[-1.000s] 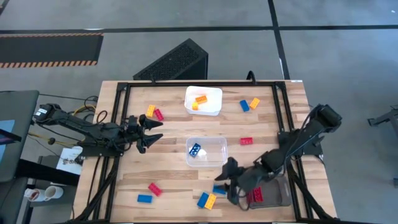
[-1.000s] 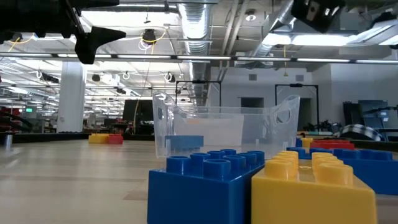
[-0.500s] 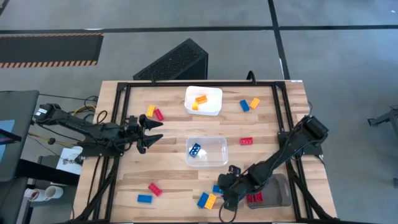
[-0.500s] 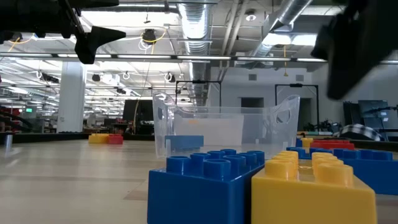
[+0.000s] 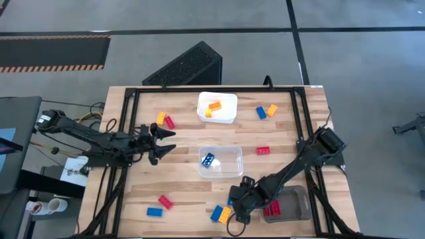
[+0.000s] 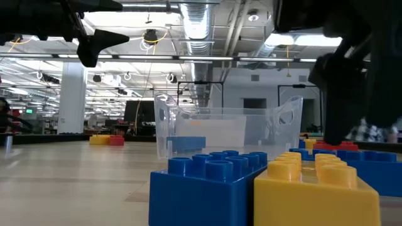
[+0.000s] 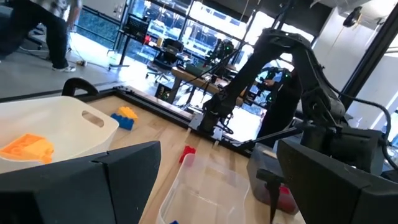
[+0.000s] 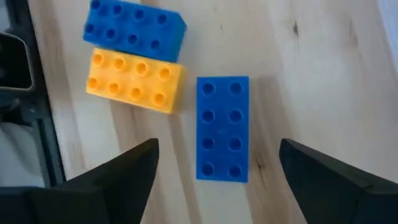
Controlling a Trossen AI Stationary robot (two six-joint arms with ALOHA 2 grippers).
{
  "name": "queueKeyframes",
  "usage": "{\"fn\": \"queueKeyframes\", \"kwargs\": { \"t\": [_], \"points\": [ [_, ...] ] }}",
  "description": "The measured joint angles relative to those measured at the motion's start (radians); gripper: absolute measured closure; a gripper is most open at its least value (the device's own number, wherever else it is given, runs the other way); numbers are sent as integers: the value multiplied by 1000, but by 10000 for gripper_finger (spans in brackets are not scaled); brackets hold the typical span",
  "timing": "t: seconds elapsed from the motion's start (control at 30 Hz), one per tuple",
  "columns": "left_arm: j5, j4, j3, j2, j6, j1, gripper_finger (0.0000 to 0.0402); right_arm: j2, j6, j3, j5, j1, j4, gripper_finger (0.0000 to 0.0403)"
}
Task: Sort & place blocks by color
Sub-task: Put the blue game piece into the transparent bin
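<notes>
My right gripper point(image 5: 238, 204) point(image 8: 217, 180) is open, low over the table near its near edge. Its fingers stand on either side of a blue block point(image 8: 222, 128) that lies flat on the wood, and I see no touch. Beside that block lie a yellow block point(image 8: 134, 81) and another blue block point(image 8: 134, 30), side by side; the low view shows this pair up close, blue point(image 6: 210, 182) and yellow point(image 6: 314, 188). My left gripper point(image 5: 163, 141) point(image 7: 217, 162) waits open above the table's left side.
White tray point(image 5: 229, 116) holds orange blocks, clear tray point(image 5: 232, 156) a blue one, grey tray point(image 5: 295, 209) two red ones. Loose blocks: yellow and red point(image 5: 164, 120), blue and yellow point(image 5: 265, 111), red point(image 5: 263, 151), red point(image 5: 165, 202), blue point(image 5: 154, 212). A black frame rims the table.
My right gripper has moved down and toward the table's near-left, away from the grey tray and over the blue block near the near edge; in the low view it has come down into the picture on the right. Nothing else has moved.
</notes>
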Motion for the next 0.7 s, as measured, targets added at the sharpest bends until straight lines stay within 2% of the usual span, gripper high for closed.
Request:
{"fn": "queueKeyframes", "kwargs": {
  "t": [0.17, 0.3, 0.5, 0.7],
  "points": [
    [1, 2, 0, 7, -1, 0, 93, 53, 6, 0, -19, 8, -23, 57],
    [1, 5, 0, 10, -2, 0, 93, 60, 6, 3, -20, 3, -74, 85],
    [1, 2, 0, 10, -3, 0, 93, 62, 1, 3, -8, 2, -102, 168],
    [1, 2, 0, 11, -4, 0, 93, 64, -17, 1, -10, -8, -95, 274]
  ]
}}
